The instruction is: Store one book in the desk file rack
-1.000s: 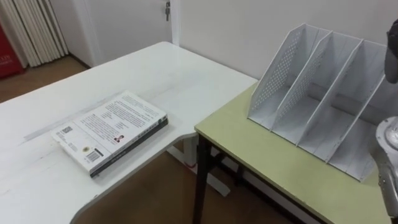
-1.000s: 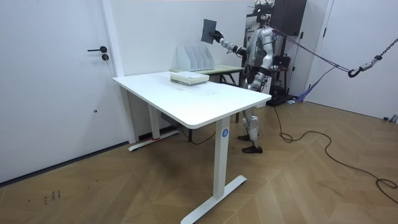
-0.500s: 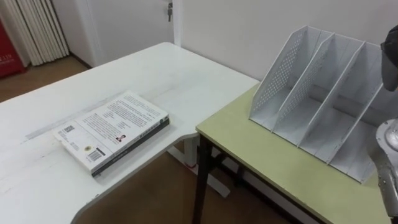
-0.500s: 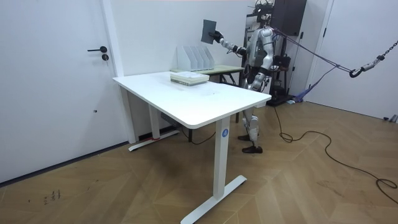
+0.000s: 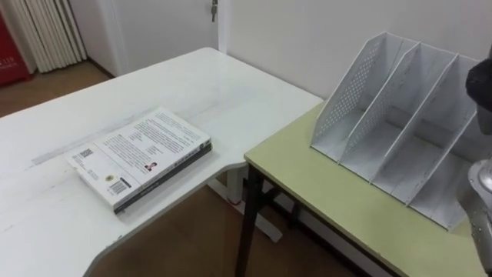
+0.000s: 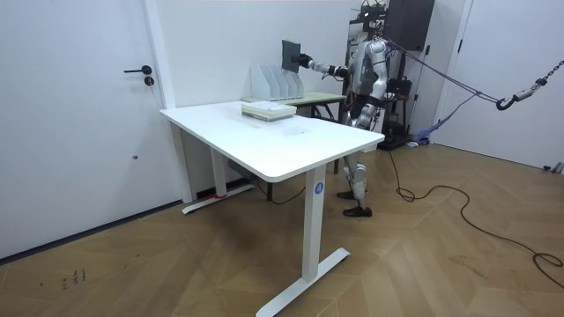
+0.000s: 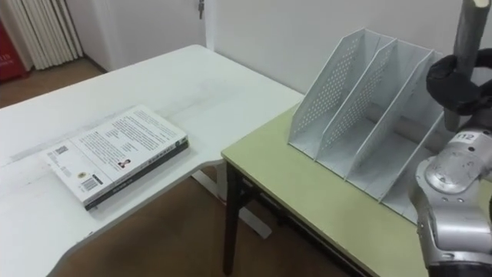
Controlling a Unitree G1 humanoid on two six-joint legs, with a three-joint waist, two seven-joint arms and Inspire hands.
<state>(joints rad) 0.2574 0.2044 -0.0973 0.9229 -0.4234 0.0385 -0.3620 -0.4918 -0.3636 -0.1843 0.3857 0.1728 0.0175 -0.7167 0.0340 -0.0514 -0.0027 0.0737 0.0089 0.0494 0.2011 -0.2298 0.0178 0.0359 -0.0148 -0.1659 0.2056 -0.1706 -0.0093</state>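
— Book [image 6: 291, 55] first. Where do I find it in the room view?

— Up in the air. You see it as a flat dark slab held upright above the file rack [image 6: 278, 82], clear of the slots. The robot stands at the right end of the green table [image 6: 319, 99] with its right arm stretched out level toward the room view's left. The right hand [image 6: 306, 60] meets the book's near edge, but from that far off you cannot read the fingers.

— And the right eye view?

— There you get just the book's thin grey edge. It rises out of the hand and is cut off by the top of the frame, so its cover is hidden from you. The hand is dark, with its fingers curled tight round that edge, and it is poised over the rack's right-hand slots. The pale forearm comes up from the lower right corner and covers the rack's near right end.

— Left eye view?

— You get a dark sliver at the right border, beside the rack, too clipped to tell hand from book. The rack is white, with a perforated side wall and slanted dividers, and it stands on the green table. A white-covered book [image 5: 140, 158] lies flat on the white desk [image 5: 192, 85], near the desk's front edge and well apart from the rack.
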